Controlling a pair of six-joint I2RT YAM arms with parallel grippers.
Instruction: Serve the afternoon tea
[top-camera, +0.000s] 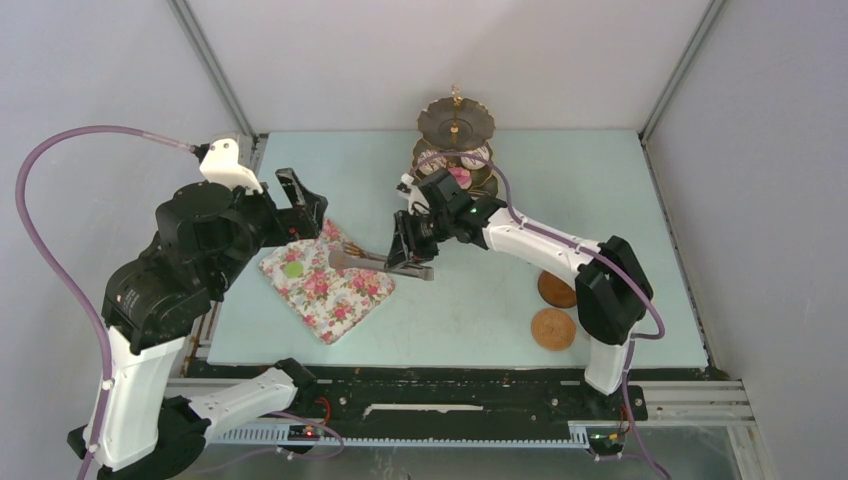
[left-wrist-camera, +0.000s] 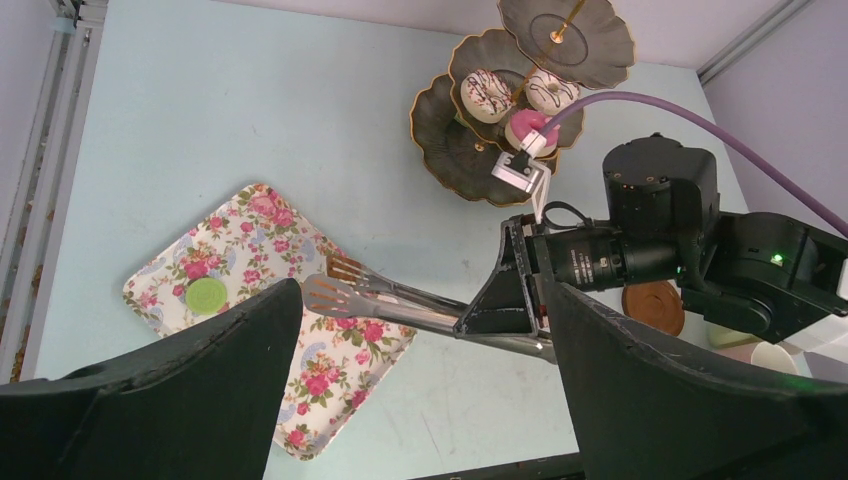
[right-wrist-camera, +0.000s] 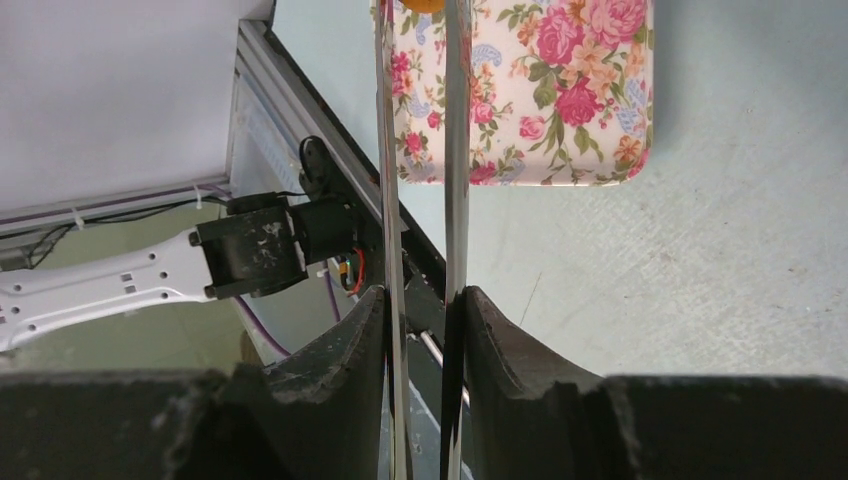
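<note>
Green cake (left-wrist-camera: 206, 295) lies on floral tray (left-wrist-camera: 250, 230); doughnuts (left-wrist-camera: 487, 95) on tiered stand (left-wrist-camera: 450, 155).

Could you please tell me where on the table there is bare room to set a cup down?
Bare: the near middle between the floral tray and the two coasters, and the far right corner beside the tiered stand. Crowded: over the tray's far edge, where the right gripper holds the tongs.

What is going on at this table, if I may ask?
The right gripper is shut on the long grey metal tongs, their tips over the floral-print tray near a small round green toy cake. The left gripper hangs open beside the tray, holding nothing. Three toy doughnuts sit on the dark tiered stand, and two round brown coasters lie off to the right.
</note>
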